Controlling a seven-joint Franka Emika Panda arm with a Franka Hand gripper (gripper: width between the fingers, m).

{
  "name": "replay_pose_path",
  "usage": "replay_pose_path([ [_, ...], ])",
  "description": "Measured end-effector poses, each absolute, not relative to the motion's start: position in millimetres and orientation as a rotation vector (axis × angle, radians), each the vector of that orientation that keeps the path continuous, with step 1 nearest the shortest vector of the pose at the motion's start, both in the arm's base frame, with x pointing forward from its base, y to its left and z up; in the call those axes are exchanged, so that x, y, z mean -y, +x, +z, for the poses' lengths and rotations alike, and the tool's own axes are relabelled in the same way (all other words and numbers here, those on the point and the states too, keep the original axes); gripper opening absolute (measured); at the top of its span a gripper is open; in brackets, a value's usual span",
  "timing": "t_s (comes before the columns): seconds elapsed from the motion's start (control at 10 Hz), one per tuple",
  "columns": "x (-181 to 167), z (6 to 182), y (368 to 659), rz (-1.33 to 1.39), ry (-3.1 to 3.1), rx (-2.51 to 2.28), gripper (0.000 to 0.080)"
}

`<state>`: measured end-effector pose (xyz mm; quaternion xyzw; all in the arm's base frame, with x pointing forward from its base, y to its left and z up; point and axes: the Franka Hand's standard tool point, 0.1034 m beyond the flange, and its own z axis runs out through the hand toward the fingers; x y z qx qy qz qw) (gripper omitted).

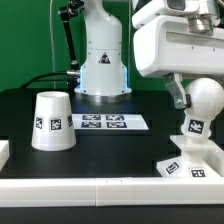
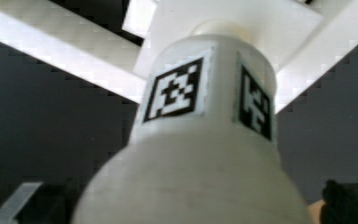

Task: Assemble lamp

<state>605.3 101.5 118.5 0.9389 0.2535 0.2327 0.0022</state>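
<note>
The round white bulb [image 1: 205,98] stands upright on the neck of the flat square base [image 1: 190,165] at the exterior view's right. My gripper [image 1: 198,98] is around the bulb's round head, with one dark finger [image 1: 180,97] showing on its left side. In the wrist view the bulb [image 2: 202,150] fills the picture, its tagged stem pointing down at the base [image 2: 247,40]. My gripper [image 2: 190,205] straddles it, and a dark gap shows between each finger and the bulb, so it looks open. The cone-shaped shade [image 1: 50,120] stands alone at the left.
The marker board [image 1: 103,123] lies flat in the middle of the black table. The robot's own white base [image 1: 100,50] stands at the back. A low white rail [image 1: 100,187] runs along the front edge, close to the lamp base.
</note>
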Motion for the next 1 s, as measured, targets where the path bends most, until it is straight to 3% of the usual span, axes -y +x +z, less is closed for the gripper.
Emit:
replay_pose_path([
  [0.3, -101.2, 119.9, 604.7, 0.727, 2.946, -0.796, 0.0699],
  [0.7, -96.2, 146.8, 602.0, 0.716, 2.940, -0.802, 0.0699],
  [1.0, -102.0, 140.1, 598.1, 0.646, 2.970, -0.808, 0.0699],
])
